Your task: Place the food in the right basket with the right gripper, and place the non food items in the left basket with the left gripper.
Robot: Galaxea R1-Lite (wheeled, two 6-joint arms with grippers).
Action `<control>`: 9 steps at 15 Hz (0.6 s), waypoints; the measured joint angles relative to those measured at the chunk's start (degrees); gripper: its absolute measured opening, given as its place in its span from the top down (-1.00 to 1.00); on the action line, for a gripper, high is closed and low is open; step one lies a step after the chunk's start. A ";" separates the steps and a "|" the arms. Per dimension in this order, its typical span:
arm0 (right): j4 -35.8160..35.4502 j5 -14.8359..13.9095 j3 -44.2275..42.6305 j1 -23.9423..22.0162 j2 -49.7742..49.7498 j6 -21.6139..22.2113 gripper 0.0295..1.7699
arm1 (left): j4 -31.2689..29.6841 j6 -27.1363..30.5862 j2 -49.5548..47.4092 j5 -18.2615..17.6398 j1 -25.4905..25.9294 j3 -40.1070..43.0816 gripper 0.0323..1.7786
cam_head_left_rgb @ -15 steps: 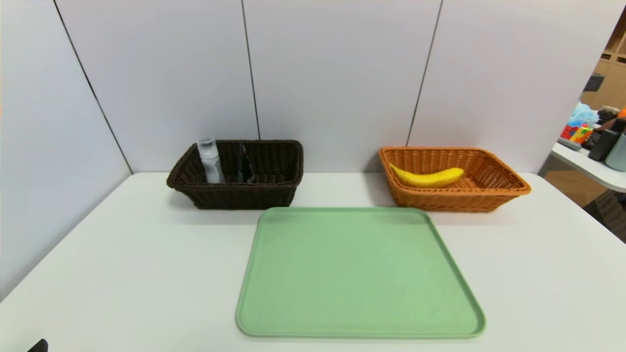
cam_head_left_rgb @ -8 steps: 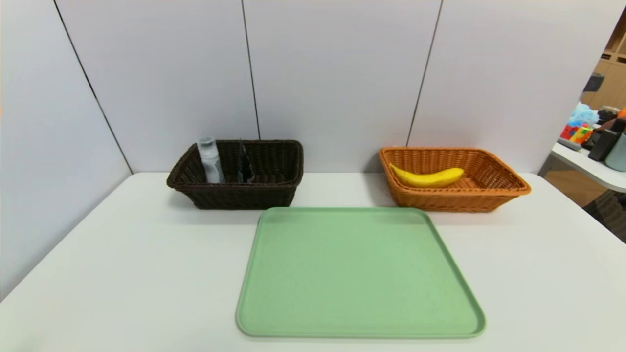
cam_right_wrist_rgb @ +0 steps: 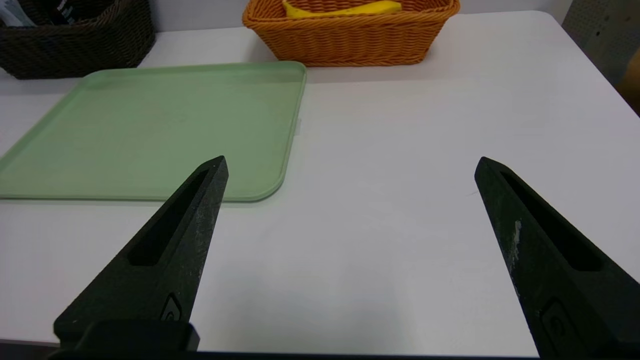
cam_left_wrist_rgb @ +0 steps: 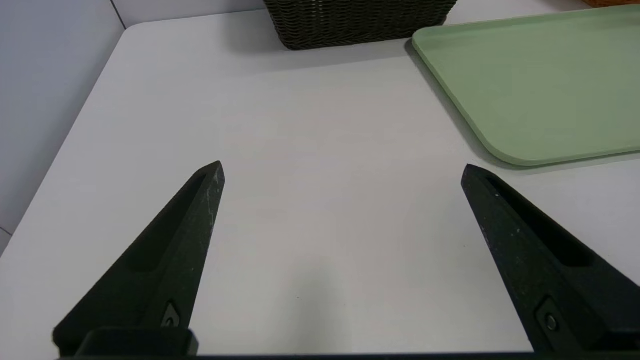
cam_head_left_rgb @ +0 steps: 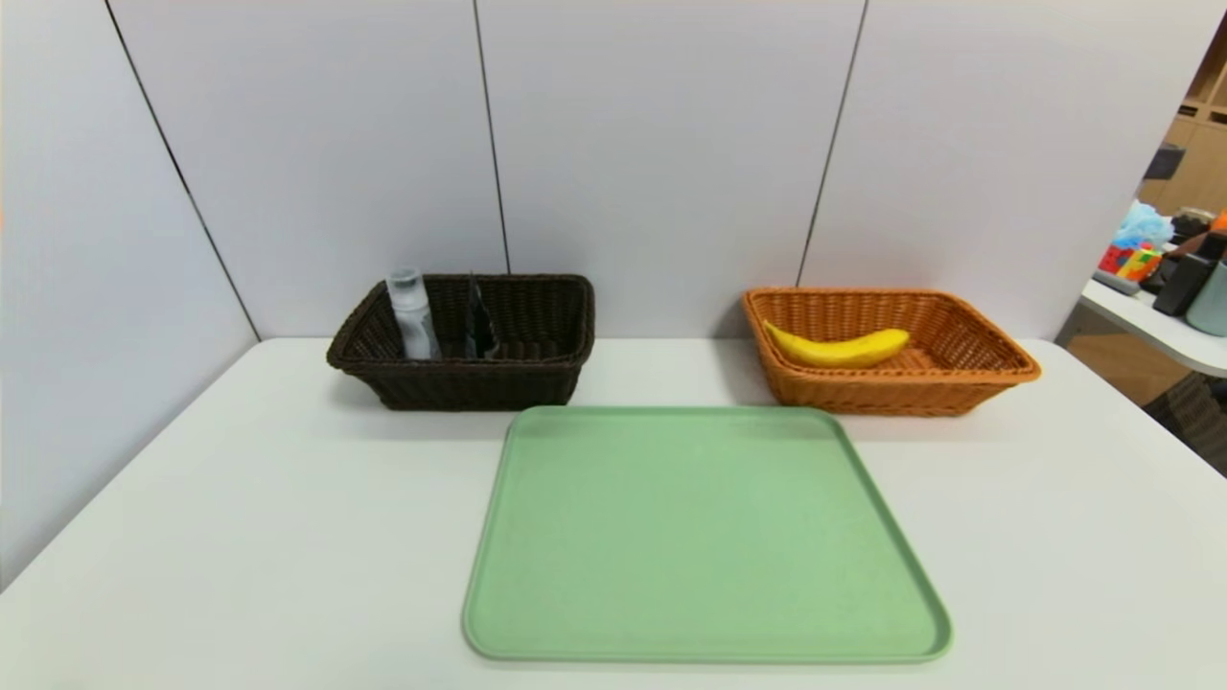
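**Both pincers spread wide and idle at the near edge of the bench**

My left pincer [cam_left_wrist_rgb: 342, 170] hangs low over the bare white bench [cam_head_left_rgb: 240, 537], pointing forward and tipped downward, its two black prongs spread wide with nothing between them. Directly under and ahead of it I see only bench top. Off to its inner side lies the rounded near corner of the green tray [cam_left_wrist_rgb: 530, 90], flat and carrying nothing. Farther ahead, past the tray's far corner, stands the dark brown basket [cam_left_wrist_rgb: 360, 22]. To the pincer's outer side the bench edge runs along the grey wall panel [cam_left_wrist_rgb: 45, 85].

My right pincer [cam_right_wrist_rgb: 350, 162] sits the same way on the other side, released, prongs wide apart, tipped slightly downward. The tray's near corner is just inward of its inner prong, and the bench ahead of it is open up to the orange basket [cam_right_wrist_rgb: 350, 37]. To its outer side the bench edge drops away.

In the head view neither arm shows. The banana [cam_head_left_rgb: 839, 347] lies inside the orange basket, against its inner wall. In the dark brown basket a clear bottle [cam_head_left_rgb: 412, 314] stands upright at the outer end, with a dark, thin item [cam_head_left_rgb: 479, 321] beside it that I cannot identify. Both baskets sit against the back wall, well apart, with the tray between and in front of them.
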 joint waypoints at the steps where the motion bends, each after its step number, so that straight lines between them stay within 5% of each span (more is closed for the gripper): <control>1: 0.09 0.13 0.52 0.20 -0.74 -0.27 -0.92 | 0.01 0.56 -0.66 0.02 -0.17 0.89 -0.90; 9: -1.04 0.44 6.56 0.57 -6.06 -0.84 -0.92 | -2.85 1.10 -6.03 0.04 -0.96 7.28 -0.90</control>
